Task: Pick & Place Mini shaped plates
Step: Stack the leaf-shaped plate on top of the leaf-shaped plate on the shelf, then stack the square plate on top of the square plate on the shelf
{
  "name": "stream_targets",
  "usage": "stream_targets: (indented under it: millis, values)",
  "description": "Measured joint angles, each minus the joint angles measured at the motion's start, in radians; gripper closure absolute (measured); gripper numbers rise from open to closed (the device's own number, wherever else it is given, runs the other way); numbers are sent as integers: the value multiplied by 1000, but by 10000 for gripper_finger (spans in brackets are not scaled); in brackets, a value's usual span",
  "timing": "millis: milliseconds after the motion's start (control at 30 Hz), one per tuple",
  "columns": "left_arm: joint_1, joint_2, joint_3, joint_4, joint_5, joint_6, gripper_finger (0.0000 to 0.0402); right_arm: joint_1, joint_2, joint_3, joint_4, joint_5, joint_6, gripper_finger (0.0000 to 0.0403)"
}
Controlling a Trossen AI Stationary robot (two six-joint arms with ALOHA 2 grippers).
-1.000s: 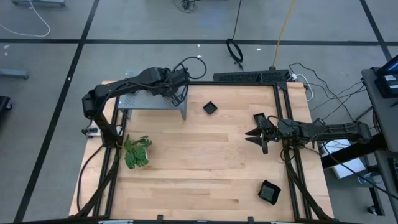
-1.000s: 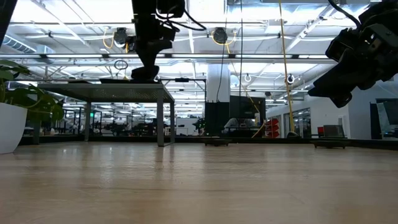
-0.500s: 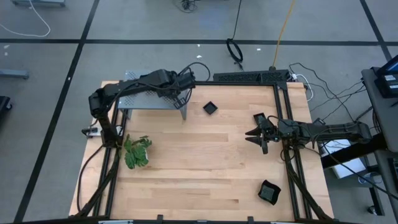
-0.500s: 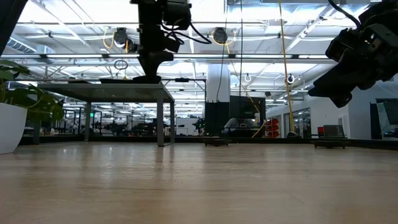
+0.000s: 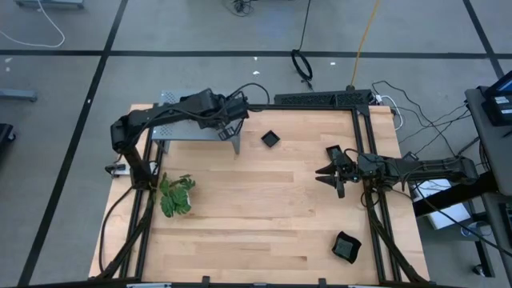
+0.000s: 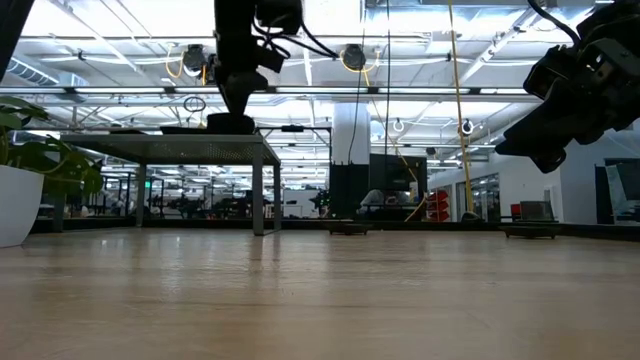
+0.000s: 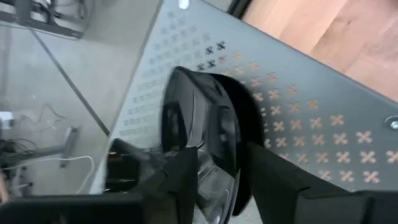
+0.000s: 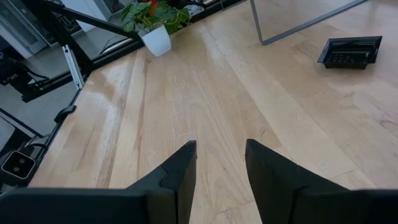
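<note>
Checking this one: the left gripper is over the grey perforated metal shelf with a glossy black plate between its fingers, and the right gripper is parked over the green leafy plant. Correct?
Not quite. The right gripper hovers over bare wooden table on the right side, far from the green leafy plant; the high view shows this. The rest holds: the left gripper is over the grey perforated metal shelf with the glossy black plate between its fingers.

The worktop [image 5: 264, 208] is pale planked wood with a smooth satin sheen. The shelf [image 7: 311, 118] is matt grey perforated metal. On it lies a glossy black plate [image 7: 205, 143], smooth like glazed ceramic or plastic.
</note>
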Motion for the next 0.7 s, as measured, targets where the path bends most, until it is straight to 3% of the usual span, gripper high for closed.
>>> stream_targets:
  millis: [400,700]
  values:
    - [-74,-137,1,37,-14,-65,231,0,0,0,-2,0,0,277]
    - [-146,-198,1,342,221,-158,231,0,0,0,2,0,0,277]
